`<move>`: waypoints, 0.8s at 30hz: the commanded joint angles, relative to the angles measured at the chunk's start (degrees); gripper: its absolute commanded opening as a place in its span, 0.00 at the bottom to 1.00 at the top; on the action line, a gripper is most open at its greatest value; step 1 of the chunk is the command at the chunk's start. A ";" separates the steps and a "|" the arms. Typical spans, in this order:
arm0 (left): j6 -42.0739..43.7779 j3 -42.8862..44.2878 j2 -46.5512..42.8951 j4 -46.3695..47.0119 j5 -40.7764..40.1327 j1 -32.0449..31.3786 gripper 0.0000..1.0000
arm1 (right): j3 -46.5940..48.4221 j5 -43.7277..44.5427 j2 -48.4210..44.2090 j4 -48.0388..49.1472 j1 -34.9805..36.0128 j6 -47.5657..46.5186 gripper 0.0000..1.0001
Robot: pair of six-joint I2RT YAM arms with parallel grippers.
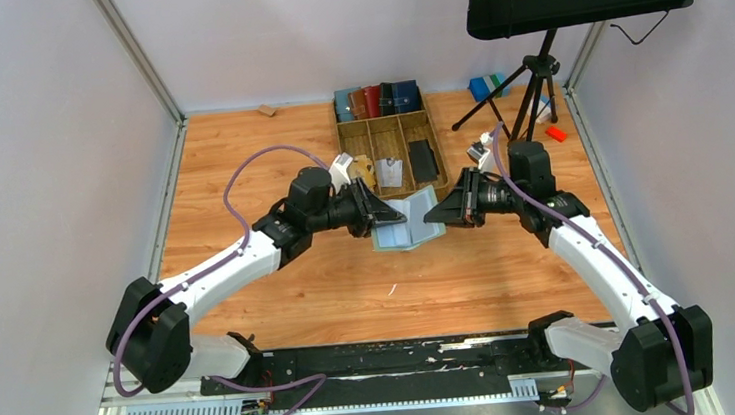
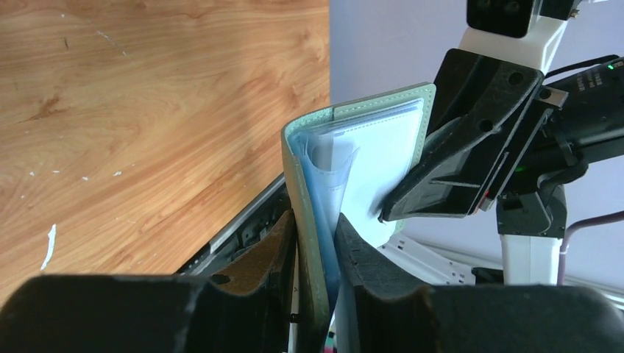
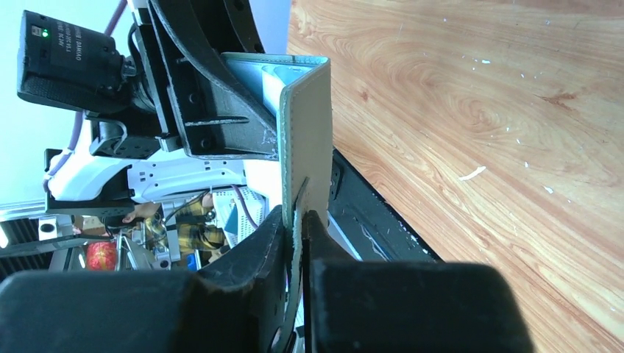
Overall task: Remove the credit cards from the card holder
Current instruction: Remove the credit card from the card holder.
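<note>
Both arms hold the card holder (image 1: 403,222) spread open at mid-table

I see my left gripper (image 1: 382,216) clamped on its left flap; my right gripper (image 1: 434,212) pinches the right flap; it sits just near of the wooden tray (image 1: 339,146); clear sleeves (image 2: 368,151) show inside.

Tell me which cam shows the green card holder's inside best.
Left wrist: it looks into the open card holder, clear sleeves visible between the covers. Top external shows it small, held by left gripper and right gripper. Right wrist shows mainly one outer cover.
</note>
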 commanded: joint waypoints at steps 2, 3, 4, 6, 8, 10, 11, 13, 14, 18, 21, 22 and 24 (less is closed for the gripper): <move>-6.11 -1.73 -2.06 15.84 3.14 -0.10 0.29 | 0.52 -2.24 0.03 1.78 0.37 -0.08 0.07; -6.50 -1.57 -1.90 16.89 3.45 -0.10 0.28 | 0.18 -2.70 0.23 2.32 0.48 0.15 0.09; -6.65 -1.28 -1.81 17.25 3.55 -0.10 0.27 | -0.01 -2.98 0.37 2.38 0.63 0.20 0.11; -6.42 -0.35 -1.54 17.08 3.71 -0.10 0.27 | -0.38 -3.20 0.80 2.45 0.97 0.11 0.12; -6.33 0.38 -1.16 17.09 3.96 -0.18 0.27 | -0.54 -3.38 1.00 2.40 1.14 0.04 0.11; -6.33 0.96 -0.69 17.24 4.10 -0.35 0.27 | -0.24 -3.44 1.23 2.06 1.21 -0.33 0.09; -6.26 1.18 -0.63 16.94 4.20 -0.36 0.27 | 0.15 -3.39 1.36 1.51 1.23 -0.63 0.06; -5.30 1.67 -0.81 14.31 3.73 -0.28 0.38 | 1.33 -2.49 1.37 -0.53 1.12 -1.78 0.00; -3.95 2.00 -1.23 11.02 2.84 -0.21 0.46 | 2.12 -1.65 1.37 -2.12 1.17 -2.61 0.00; 8.35 9.16 -3.65 -19.31 -11.49 -0.11 0.78 | 8.50 7.26 1.44 -13.74 1.11 -10.06 0.00; 11.68 11.73 -3.67 -27.23 -13.95 -0.24 0.91 | 13.27 15.42 1.37 -21.58 1.20 -15.77 0.00; 11.32 11.47 -3.53 -26.55 -13.42 -0.33 0.94 | 14.03 16.75 1.25 -22.41 1.21 -16.71 0.00; 9.50 9.09 -3.14 -22.27 -11.08 -0.55 0.98 | 14.74 17.64 1.18 -22.36 1.40 -17.30 0.00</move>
